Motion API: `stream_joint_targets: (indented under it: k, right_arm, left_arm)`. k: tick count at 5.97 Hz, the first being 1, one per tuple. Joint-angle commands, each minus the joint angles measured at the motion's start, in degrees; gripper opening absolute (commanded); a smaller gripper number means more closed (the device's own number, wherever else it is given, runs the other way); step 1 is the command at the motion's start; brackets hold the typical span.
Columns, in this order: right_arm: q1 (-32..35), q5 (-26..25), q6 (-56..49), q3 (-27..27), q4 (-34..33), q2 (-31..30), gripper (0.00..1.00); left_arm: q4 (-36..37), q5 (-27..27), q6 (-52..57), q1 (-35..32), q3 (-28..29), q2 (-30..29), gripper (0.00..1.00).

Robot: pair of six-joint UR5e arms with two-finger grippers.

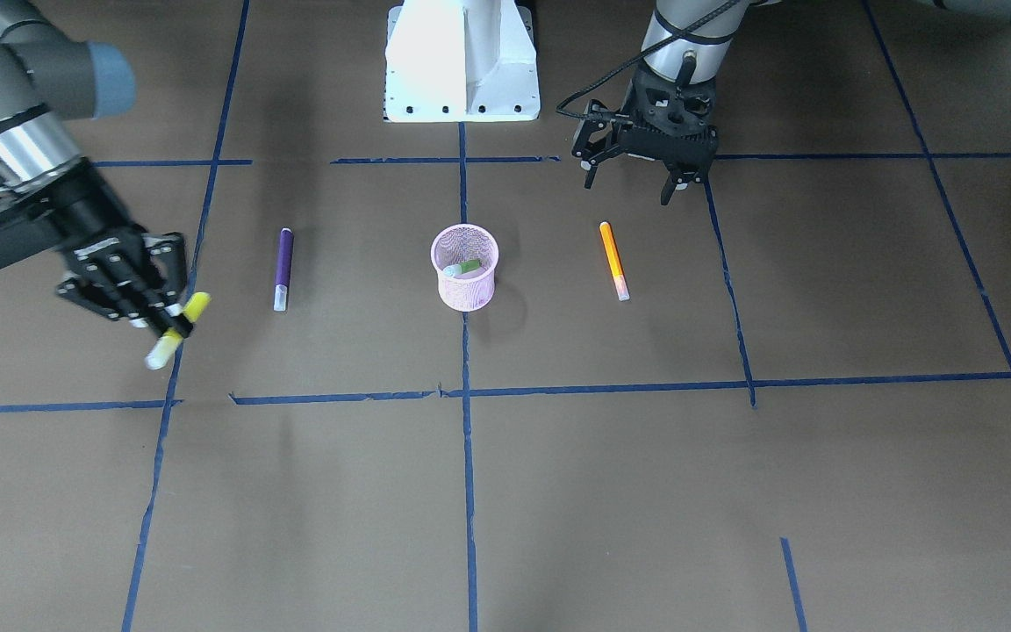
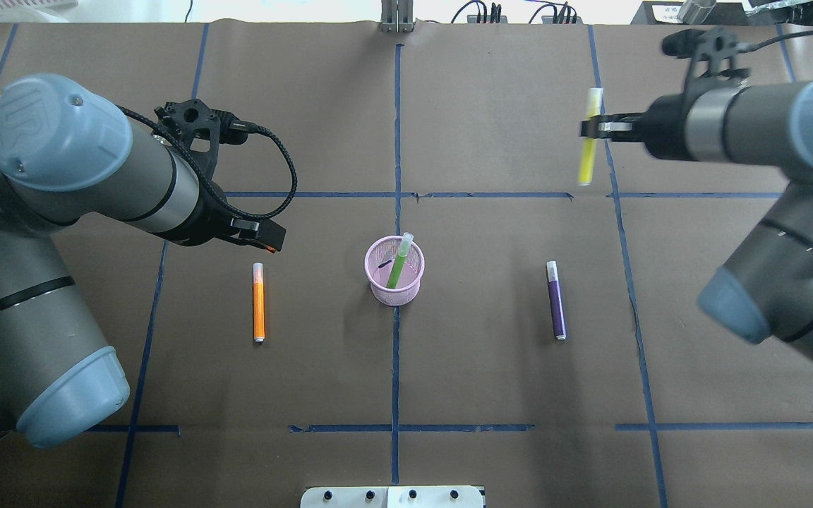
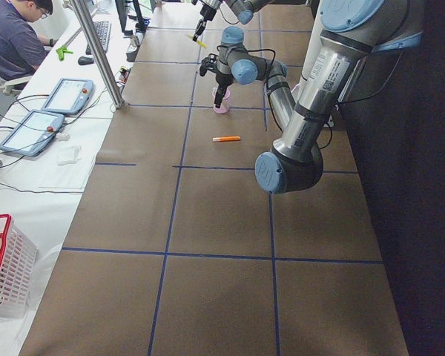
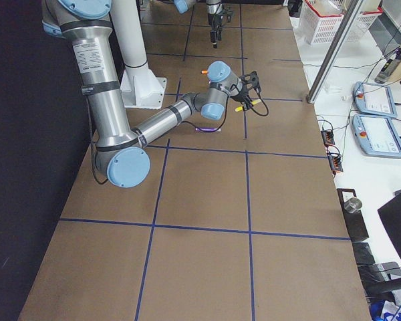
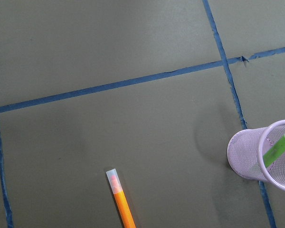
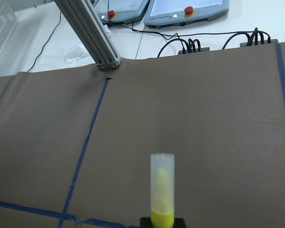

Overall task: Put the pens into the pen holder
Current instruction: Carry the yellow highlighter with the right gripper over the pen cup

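r hand: clamped on yellow pen, held above worktop, well apart from pen holder. l hand: jaws apart, empty, above worktop nr orange pen, not touching. pen holder: pink mesh, upright, mid-worktop on blue tape line. green pen: inside pen holder, leaning, pale cap past rim. orange pen: flat, robot's left of pen holder. purple pen: flat, robot's right.

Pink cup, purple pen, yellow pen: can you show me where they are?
pink cup (image 2: 394, 293): overhead exterior view, on its near mesh wall.
purple pen (image 2: 556, 303): overhead exterior view, middle of the purple barrel.
yellow pen (image 2: 586, 162): overhead exterior view, lower part of the yellow barrel.
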Motion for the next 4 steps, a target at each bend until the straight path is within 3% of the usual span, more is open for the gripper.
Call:
stream_joint_targets:
  k: [1,2,4]
  right_arm:
    - [-12.96,-17.14,10.74,4.53,-13.87,8.06,0.00]
    - [-19.55,-26.29,16.52,4.30,-18.68,11.59,0.01]
    - [-26.88,-38.17,22.26,3.68,-19.69,12.33,0.02]
  left_arm:
    - [-0.08,-0.02,-0.16,0.03,0.20,-0.07,1.00]
    - [-0.08,-0.02,-0.16,0.20,0.55,-0.07,1.00]
    - [-0.17,-0.02,-0.08,0.20,0.64,-0.07,1.00]
